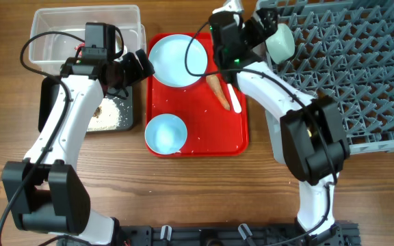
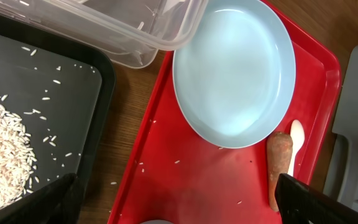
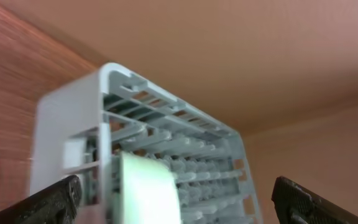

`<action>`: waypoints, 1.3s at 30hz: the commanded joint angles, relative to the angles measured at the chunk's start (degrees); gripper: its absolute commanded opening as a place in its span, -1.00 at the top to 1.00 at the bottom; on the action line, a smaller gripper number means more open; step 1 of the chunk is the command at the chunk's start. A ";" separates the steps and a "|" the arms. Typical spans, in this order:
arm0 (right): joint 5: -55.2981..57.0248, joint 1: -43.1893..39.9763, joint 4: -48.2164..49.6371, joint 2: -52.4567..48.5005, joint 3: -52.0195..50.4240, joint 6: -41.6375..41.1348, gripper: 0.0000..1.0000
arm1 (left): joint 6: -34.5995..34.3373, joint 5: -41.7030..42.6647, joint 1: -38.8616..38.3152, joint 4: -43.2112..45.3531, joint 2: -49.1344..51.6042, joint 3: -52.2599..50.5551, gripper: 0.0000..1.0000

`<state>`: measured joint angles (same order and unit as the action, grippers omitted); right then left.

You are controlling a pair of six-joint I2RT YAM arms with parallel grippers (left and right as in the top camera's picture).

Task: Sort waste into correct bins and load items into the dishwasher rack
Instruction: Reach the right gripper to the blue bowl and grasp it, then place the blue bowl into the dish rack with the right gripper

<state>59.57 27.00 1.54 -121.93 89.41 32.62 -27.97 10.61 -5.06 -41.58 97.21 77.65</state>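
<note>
The pale blue plate [image 1: 176,60] [image 2: 235,68], a pale blue bowl [image 1: 165,133], the carrot [image 1: 217,91] [image 2: 278,168] and the white spoon [image 1: 234,99] [image 2: 296,140] lie on the red tray. My left gripper [image 1: 139,68] [image 2: 179,205] is open and empty above the tray's left edge. The black tub [image 1: 123,102] [image 2: 55,81] holds rice [image 2: 2,149]. My right gripper [image 1: 262,31] [image 3: 179,202] is open at the grey rack's [image 1: 361,68] [image 3: 166,143] left edge. The pale green bowl [image 1: 280,41] [image 3: 145,193] stands on edge there, beyond the fingers. The yellow cup and tissue are out of view.
The clear tub [image 1: 87,27] [image 2: 135,31] stands at the back left, partly hidden by my left arm; a bit of red shows inside it. The red tray [image 1: 204,140] [image 2: 197,180] carries scattered rice grains. Bare wood lies along the table's front.
</note>
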 commanded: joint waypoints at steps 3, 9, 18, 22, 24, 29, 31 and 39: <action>-29.27 1.81 -16.57 7.37 0.50 -26.88 -0.99 | 0.09 0.46 0.35 0.15 -0.90 0.37 -0.99; -79.30 1.88 -37.35 18.10 0.07 -44.68 -0.98 | 0.09 0.46 0.35 0.15 -0.90 0.37 -1.00; -80.70 10.16 -33.46 15.67 -20.44 -73.90 -0.35 | 0.09 0.46 0.35 0.15 -0.90 0.37 -0.99; -80.67 12.37 -32.37 14.29 -21.40 -76.50 0.05 | 0.09 0.46 0.35 0.15 -0.87 0.37 -1.00; -83.23 12.28 -31.39 11.13 -21.29 -77.57 0.14 | 0.09 0.46 0.35 0.15 -0.90 0.37 -1.00; -86.25 10.58 -31.01 9.75 -20.83 -76.56 0.71 | 0.09 0.46 0.35 0.15 -0.90 0.37 -1.00; -86.23 10.45 -31.04 10.05 -20.44 -76.41 0.91 | 0.09 0.46 0.35 0.15 -0.90 0.37 -1.00; -70.18 -0.35 -38.91 29.35 -19.17 -67.08 0.91 | 0.09 0.46 0.35 0.15 -0.90 0.37 -1.00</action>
<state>-21.85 31.57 -34.96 -101.89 68.49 -38.09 -27.94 10.61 -5.06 -41.56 97.21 77.65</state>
